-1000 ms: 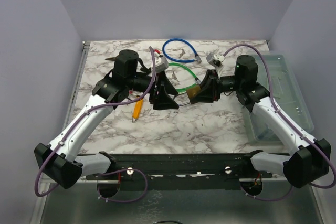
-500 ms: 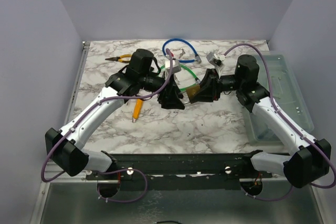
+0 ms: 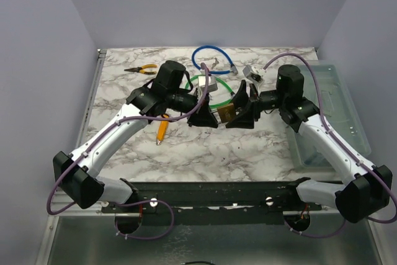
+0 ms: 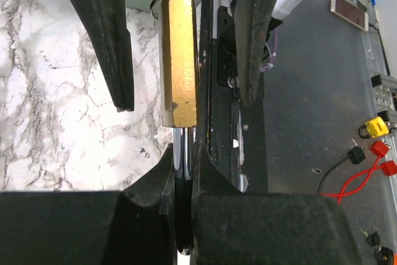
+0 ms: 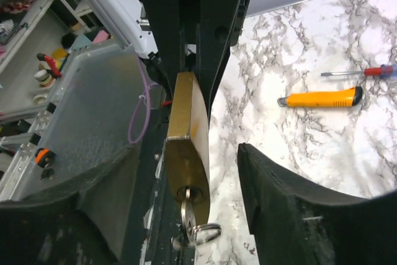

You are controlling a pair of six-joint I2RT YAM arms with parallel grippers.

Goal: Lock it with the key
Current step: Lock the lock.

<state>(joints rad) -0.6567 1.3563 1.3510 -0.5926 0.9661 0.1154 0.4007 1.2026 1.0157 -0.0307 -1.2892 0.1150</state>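
Observation:
A brass padlock (image 3: 226, 113) hangs above the marble table between my two grippers. My left gripper (image 4: 184, 153) is shut on its silver shackle (image 4: 184, 144), and the lock body (image 4: 180, 54) points away from it. The key (image 5: 188, 214) sits in the keyhole at the lock's near end (image 5: 188, 147), with a key ring dangling below. My right gripper (image 5: 189, 153) is open, and its fingers (image 5: 279, 203) stand apart on either side of the lock body without touching it. From above, my left gripper (image 3: 208, 118) and right gripper (image 3: 239, 113) face each other across the lock.
An orange utility knife (image 3: 162, 130) lies left of centre, near a red-handled screwdriver (image 5: 366, 71). Yellow-handled pliers (image 3: 141, 69), a blue cable loop (image 3: 211, 60) and a green cable (image 3: 214, 85) lie at the back. A clear plastic bin (image 3: 338, 103) stands along the right edge.
My left arm swung right and its gripper shut on the padlock's shackle. My right gripper let go of the lock body and opened.

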